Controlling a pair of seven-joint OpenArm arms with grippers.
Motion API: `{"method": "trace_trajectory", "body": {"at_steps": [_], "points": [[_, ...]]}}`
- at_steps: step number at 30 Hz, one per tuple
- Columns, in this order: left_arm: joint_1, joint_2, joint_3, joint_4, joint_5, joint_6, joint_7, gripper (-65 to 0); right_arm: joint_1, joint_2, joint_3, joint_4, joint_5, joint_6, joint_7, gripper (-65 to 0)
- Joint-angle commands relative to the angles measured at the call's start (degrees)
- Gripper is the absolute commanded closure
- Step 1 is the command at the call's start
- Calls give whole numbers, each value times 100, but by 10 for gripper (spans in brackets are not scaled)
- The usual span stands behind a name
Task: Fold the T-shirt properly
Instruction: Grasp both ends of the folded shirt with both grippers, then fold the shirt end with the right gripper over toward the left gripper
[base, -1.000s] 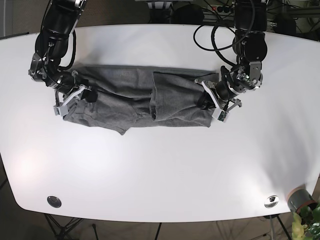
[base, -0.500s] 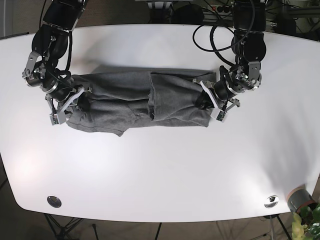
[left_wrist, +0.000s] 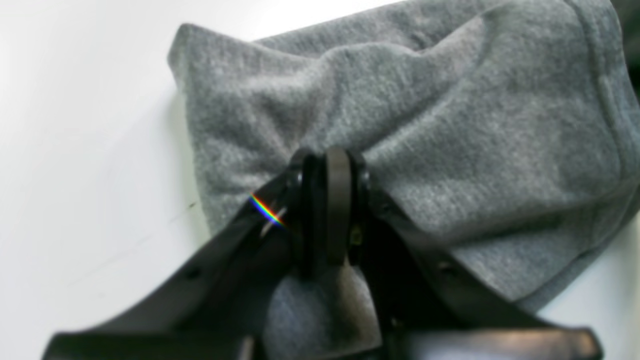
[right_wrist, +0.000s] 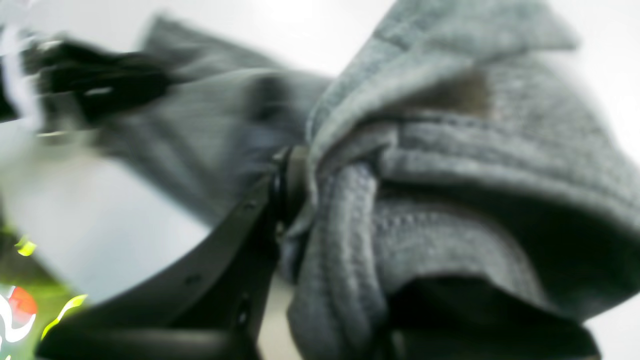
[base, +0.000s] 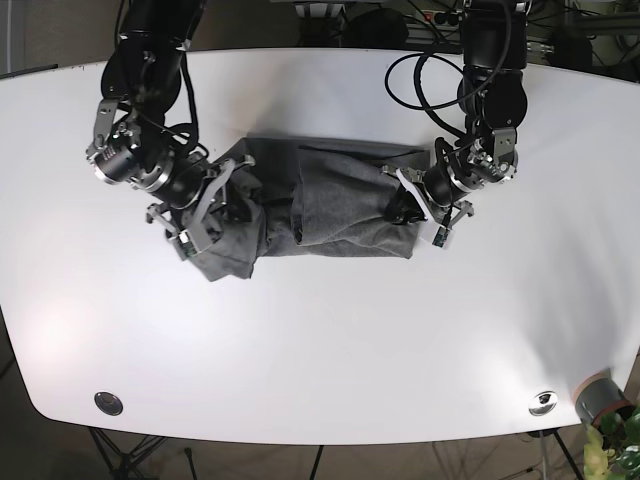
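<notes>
Here the grey T-shirt (base: 320, 205) lies bunched across the upper middle of the white table (base: 320, 340), its long axis running side to side in the base view. The right gripper (base: 222, 193), on that view's left, has its fingers closed on the shirt's end there; the cloth is gathered into a thick roll and lifted into a hump, with a loose flap hanging toward the table's near edge. From the right wrist camera the picture is blurred, but folds of the grey knit (right_wrist: 450, 165) wrap over and around the black fingers (right_wrist: 235, 260), and a seamed hem crosses the bundle.

The left gripper (base: 412, 207), on the base view's right, is pinched together on the shirt's opposite end. Its wrist camera shows the two black fingers (left_wrist: 330, 210) pressed tight with grey fabric (left_wrist: 425, 125) caught between them; the cloth puckers outward from that grip, and its corner rests on the table (left_wrist: 75, 150).

A vertical fold line crosses the shirt near its middle, where one layer overlaps another. At the table's near right corner stands a small grey pot (base: 600, 398) with green leaves beside it; whether anything lies inside it cannot be told. Two round metal fittings (base: 108, 403) sit in the tabletop near the front edge.
</notes>
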Motion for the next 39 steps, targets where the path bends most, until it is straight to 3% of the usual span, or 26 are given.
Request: {"method": "trace_trajectory", "body": {"at_steps": [1, 6, 11, 20, 24, 26, 30, 32, 35, 39], "points": [[-15, -23, 14, 4, 131, 19, 207, -42, 128, -123, -280, 110, 100, 8, 153, -22], [-6, -14, 14, 4, 131, 19, 216, -42, 145, -581, -816, 75, -129, -265, 180, -22], [-6, -23, 14, 4, 131, 19, 216, -42, 154, -950, -1484, 75, -797, -283, 329, -24], [-6, -23, 14, 4, 131, 11, 225, -42, 295, -985, -2794, -576, -2221, -309, 1068, -25], [-6, -23, 14, 4, 131, 11, 225, -42, 400, -1003, -3076, -1068, -2476, -326, 1358, -27], [3, -23, 14, 4, 131, 11, 225, -42, 453, -994, -3172, -1349, -2485, -494, 1551, -33], [38, -23, 14, 4, 131, 11, 225, -42, 602, -994, -3199, -1640, -2458, -1126, 1692, -173], [38, -23, 14, 4, 122, 11, 225, -42, 602, -994, -3199, -1640, -2449, -1337, 1701, -312], [38, -23, 5, 30, 122, 11, 225, -42, 629, -994, -3207, -1552, -2449, -1355, 1701, -428], [29, -32, -48, 153, -124, -7, 207, -42, 655, -985, -3207, -1367, -2449, -1355, 1701, -455]]}}
